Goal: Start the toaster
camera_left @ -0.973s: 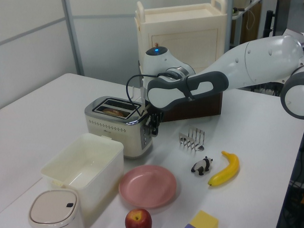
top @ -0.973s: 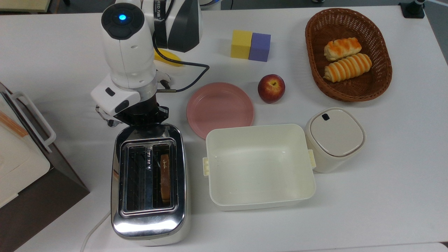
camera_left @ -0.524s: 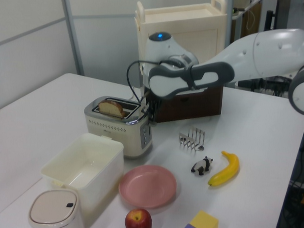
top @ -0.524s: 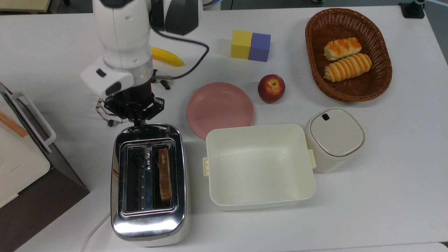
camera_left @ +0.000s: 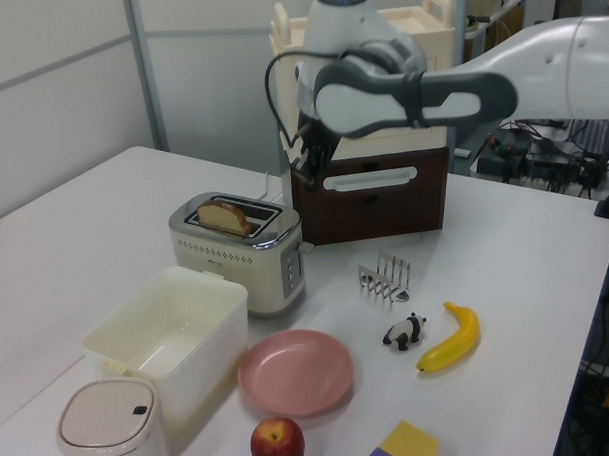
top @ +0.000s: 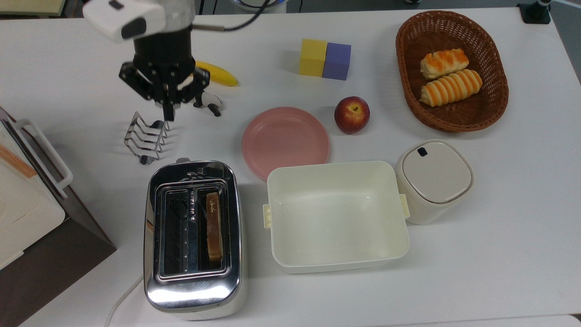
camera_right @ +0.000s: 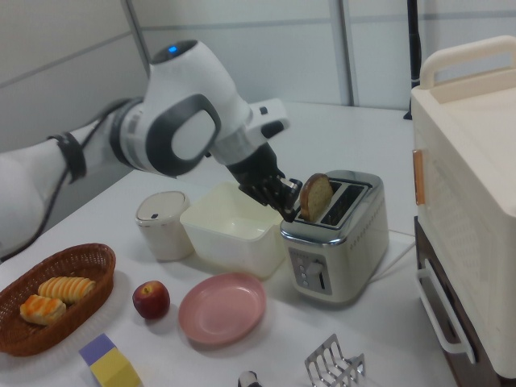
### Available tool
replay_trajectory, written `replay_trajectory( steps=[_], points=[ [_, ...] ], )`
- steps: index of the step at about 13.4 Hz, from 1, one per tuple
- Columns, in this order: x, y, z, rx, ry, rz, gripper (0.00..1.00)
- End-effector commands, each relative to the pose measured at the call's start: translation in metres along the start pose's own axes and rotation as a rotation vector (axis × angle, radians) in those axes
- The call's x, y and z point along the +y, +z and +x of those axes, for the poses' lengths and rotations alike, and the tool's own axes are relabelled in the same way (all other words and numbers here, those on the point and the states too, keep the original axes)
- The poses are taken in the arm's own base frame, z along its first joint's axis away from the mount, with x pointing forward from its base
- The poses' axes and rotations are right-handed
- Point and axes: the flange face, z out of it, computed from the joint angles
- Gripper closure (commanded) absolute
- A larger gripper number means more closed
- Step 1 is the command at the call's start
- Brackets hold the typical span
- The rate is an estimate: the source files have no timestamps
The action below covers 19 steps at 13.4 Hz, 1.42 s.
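One bread slice (camera_right: 314,197) stands up from the toaster (camera_right: 334,242); end effector (top: 168,109) clenched, empty, above.

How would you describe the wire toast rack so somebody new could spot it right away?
Find the chrome toaster with a slice of bread standing in one slot. In the top view, the wire toast rack sits on the white table just above the toaster's lever end. It is the small bare silver frame of upright loops, empty.

Wire toast rack (top: 144,141) near the table's (top: 499,254) left side in the top view, banana (top: 218,75) toward the far edge, pink plate (top: 285,141) mid-table, apple (top: 352,114) beside it, cream tub (top: 336,215) nearer the front edge, wicker basket (top: 451,72) with two rolls at the far right corner.
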Motion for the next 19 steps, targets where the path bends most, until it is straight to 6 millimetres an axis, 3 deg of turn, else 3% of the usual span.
replay_trajectory(
  steps=[1,6,10,12,13,14,16,19],
  points=[
    [0.003,-0.039,-0.027,-0.1,0.01,0.019,1.0],
    [0.007,-0.076,-0.057,-0.251,0.041,0.077,1.0],
    [0.013,-0.112,-0.065,-0.261,0.059,0.1,1.0],
    [0.016,-0.114,-0.066,-0.259,0.065,0.102,1.0],
    [0.016,-0.114,-0.066,-0.259,0.068,0.1,0.93],
    [0.016,-0.115,-0.066,-0.258,0.07,0.1,0.71],
    [0.021,-0.113,-0.066,-0.26,0.085,0.097,0.0],
    [0.013,-0.115,-0.064,-0.249,0.071,0.091,0.0]
  ],
)
